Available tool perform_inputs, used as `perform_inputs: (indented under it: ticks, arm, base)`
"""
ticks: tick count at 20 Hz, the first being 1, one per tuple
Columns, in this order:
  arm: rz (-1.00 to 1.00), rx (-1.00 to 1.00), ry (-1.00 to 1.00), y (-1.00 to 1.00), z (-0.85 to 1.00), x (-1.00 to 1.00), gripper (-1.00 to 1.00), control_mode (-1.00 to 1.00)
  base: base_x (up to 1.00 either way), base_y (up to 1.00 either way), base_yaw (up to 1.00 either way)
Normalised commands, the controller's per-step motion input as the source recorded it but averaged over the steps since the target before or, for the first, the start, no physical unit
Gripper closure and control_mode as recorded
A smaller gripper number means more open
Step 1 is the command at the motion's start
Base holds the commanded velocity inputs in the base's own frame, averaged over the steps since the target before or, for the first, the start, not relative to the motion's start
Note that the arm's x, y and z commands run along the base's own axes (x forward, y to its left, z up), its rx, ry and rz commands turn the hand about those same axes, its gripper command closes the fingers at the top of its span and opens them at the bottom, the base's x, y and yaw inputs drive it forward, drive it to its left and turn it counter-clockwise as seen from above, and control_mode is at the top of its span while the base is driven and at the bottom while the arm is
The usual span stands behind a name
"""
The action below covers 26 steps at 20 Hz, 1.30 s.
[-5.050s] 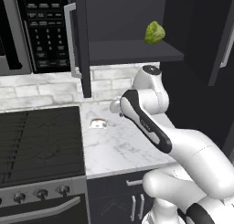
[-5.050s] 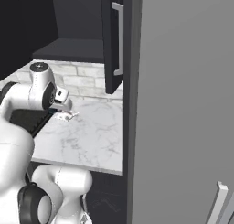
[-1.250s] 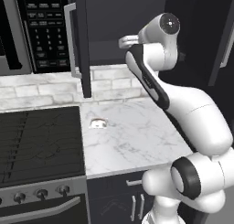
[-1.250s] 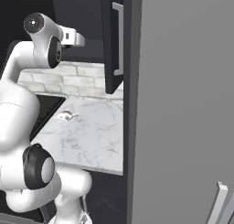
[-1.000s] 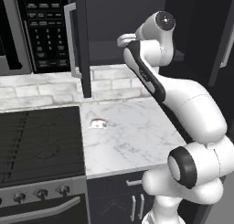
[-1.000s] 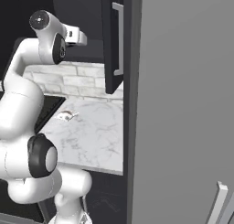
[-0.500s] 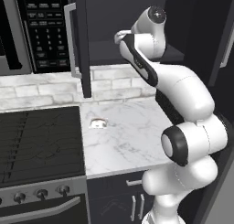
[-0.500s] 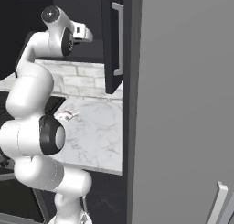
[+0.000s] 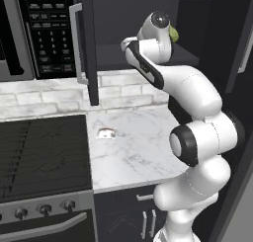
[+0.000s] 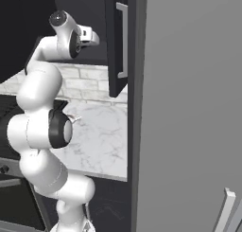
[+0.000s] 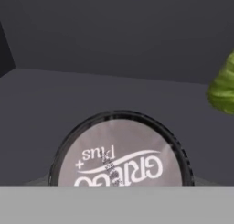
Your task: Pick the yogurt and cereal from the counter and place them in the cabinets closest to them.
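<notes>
The yogurt [image 11: 119, 154] fills the lower middle of the hand view, its pale printed lid facing the camera inside a dark rim. It hangs just above the shelf of the open wall cabinet [image 9: 106, 56]. My gripper [image 10: 96, 37] is raised to shelf height, reaches into that cabinet and is shut on the yogurt; its fingertips are hidden. The cereal is out of view. The white marble counter [image 9: 136, 149] lies well below the hand.
A green lumpy object [image 11: 224, 83] sits on the same shelf, to the right of the cup [image 9: 173, 33]. The cabinet door [image 9: 86, 43] stands open on the left. A flat white lump [image 9: 105, 133] lies on the counter beside the black stove [image 9: 42, 152]. The microwave [image 9: 47, 33] hangs at left.
Five seconds ago the hand was low over the counter. Over the last second it has stayed at shelf height, and the wrist has swung further into the open cabinet.
</notes>
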Motion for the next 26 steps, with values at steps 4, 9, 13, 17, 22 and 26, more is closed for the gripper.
perform_inputs:
  ticks: [4, 9, 13, 17, 22, 26]
  arm:
    - [0.00, -0.02, -0.03, 0.00, -0.20, 0.54, 1.00, -1.00]
    - [0.00, 0.00, -0.04, 0.00, -0.02, 0.65, 1.00, -1.00]
    - [0.00, 0.00, -0.03, 0.00, 0.00, 0.63, 1.00, -1.00]
    - [0.00, 0.00, -0.03, 0.00, 0.00, 0.57, -1.00, -1.00]
    - [0.00, 0.04, 0.00, 0.00, 0.08, 0.11, -1.00, -1.00]
    - [0.00, 0.04, 0.00, 0.00, 0.23, -0.13, -1.00, -1.00]
  base:
    - [0.00, 0.00, 0.00]
    - [0.00, 0.00, 0.00]
    - [0.00, 0.00, 0.00]
    - [0.00, 0.00, 0.00]
    - [0.00, 0.00, 0.00]
    - [0.00, 0.00, 0.00]
